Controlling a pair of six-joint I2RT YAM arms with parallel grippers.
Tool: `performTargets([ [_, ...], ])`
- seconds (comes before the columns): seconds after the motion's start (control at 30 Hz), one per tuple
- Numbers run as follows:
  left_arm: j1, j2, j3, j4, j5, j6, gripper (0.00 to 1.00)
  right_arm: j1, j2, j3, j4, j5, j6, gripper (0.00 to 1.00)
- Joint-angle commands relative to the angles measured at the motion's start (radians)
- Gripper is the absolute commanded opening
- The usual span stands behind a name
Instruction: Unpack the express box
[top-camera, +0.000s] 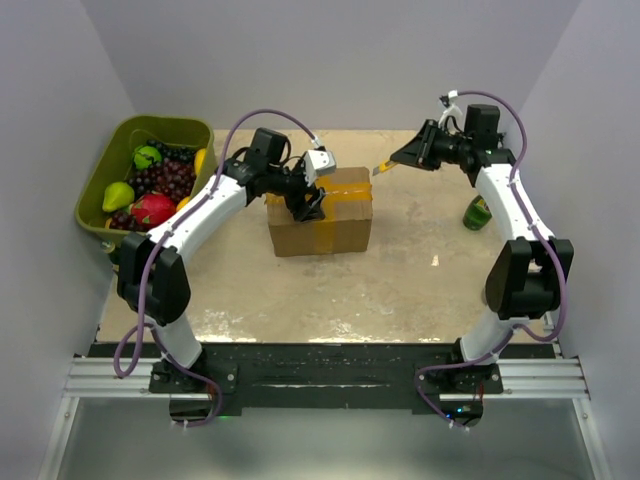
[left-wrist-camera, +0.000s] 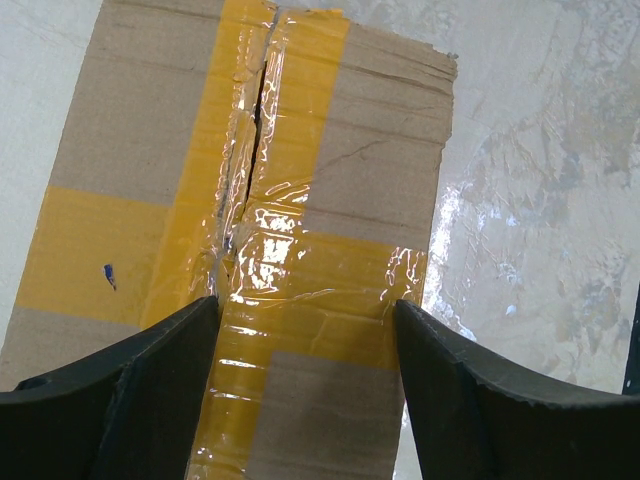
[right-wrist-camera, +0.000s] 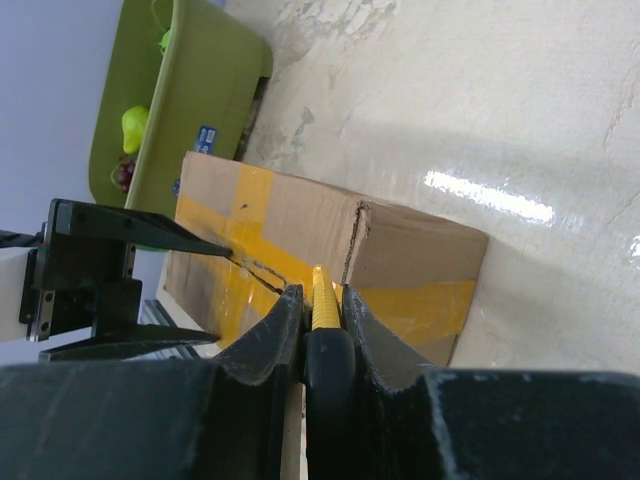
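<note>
The express box (top-camera: 322, 214) is a brown carton with yellow tape crossing its top, standing mid-table. In the left wrist view the tape along its centre seam (left-wrist-camera: 250, 150) is slit open. My left gripper (top-camera: 305, 205) is open, its fingers straddling the box top (left-wrist-camera: 300, 330) at the near end. My right gripper (top-camera: 400, 160) is shut on a yellow-and-black utility knife (right-wrist-camera: 325, 330), held above the table just right of the box; the knife's tip (top-camera: 380, 168) points toward the box. The box also shows in the right wrist view (right-wrist-camera: 400, 250).
An olive-green bin (top-camera: 120, 140) of fruit stands at the far left, also in the right wrist view (right-wrist-camera: 200, 80). A green bottle-like object (top-camera: 478, 212) stands at the right beside my right arm. White walls close in the sides and back.
</note>
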Motion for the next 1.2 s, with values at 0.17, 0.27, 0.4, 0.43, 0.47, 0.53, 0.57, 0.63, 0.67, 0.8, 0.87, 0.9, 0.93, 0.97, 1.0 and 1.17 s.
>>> performTargets([
  [0.17,0.001,0.002,-0.02,-0.001,-0.005,0.01,0.75,0.004,0.029,0.011,0.004,0.019,-0.012,0.0],
  [0.27,0.001,0.004,-0.018,-0.001,-0.005,0.007,0.75,0.004,0.04,0.016,-0.002,0.021,-0.012,0.0],
  [0.4,0.002,0.007,-0.02,-0.002,-0.007,0.005,0.75,0.01,0.051,0.022,0.0,0.018,-0.011,0.0],
  [0.43,0.002,0.008,-0.021,-0.004,-0.008,0.007,0.75,0.01,0.052,0.025,0.001,0.015,-0.009,0.0],
  [0.47,0.001,0.008,-0.021,-0.006,-0.007,0.007,0.75,0.01,0.055,0.027,0.001,0.013,-0.005,0.0],
  [0.53,0.002,0.011,-0.023,-0.006,-0.007,0.005,0.75,0.01,0.058,0.03,0.0,0.011,-0.003,0.0],
  [0.57,0.002,0.011,-0.023,-0.004,-0.007,0.002,0.75,0.011,0.057,0.031,0.0,0.01,-0.002,0.0],
  [0.63,0.002,0.016,-0.021,-0.004,-0.007,0.001,0.75,0.01,0.054,0.033,-0.002,0.008,0.003,0.0],
  [0.67,0.002,0.019,-0.02,-0.006,-0.008,0.001,0.75,0.01,0.054,0.031,0.0,0.008,0.003,0.0],
  [0.8,0.002,0.024,-0.023,-0.01,-0.005,0.004,0.75,0.01,0.052,0.025,0.004,0.002,0.011,0.0],
  [0.87,0.002,0.025,-0.023,-0.009,-0.002,0.001,0.75,0.01,0.054,0.016,0.013,-0.005,0.021,0.0],
  [0.9,0.002,0.027,-0.021,-0.009,-0.004,0.001,0.75,0.008,0.054,0.015,0.014,-0.004,0.021,0.0],
  [0.93,0.002,0.028,-0.021,-0.009,-0.001,-0.002,0.75,0.011,0.054,0.015,0.014,-0.004,0.023,0.0],
  [0.97,0.002,0.03,-0.021,-0.007,-0.001,-0.001,0.75,0.011,0.052,0.018,0.015,-0.002,0.021,0.0],
  [1.0,0.002,0.031,-0.023,-0.009,0.001,-0.001,0.75,0.011,0.054,0.018,0.014,-0.001,0.021,0.0],
  [1.17,0.002,0.037,-0.018,-0.007,0.001,-0.002,0.75,0.011,0.06,0.033,0.012,0.002,0.021,0.0],
])
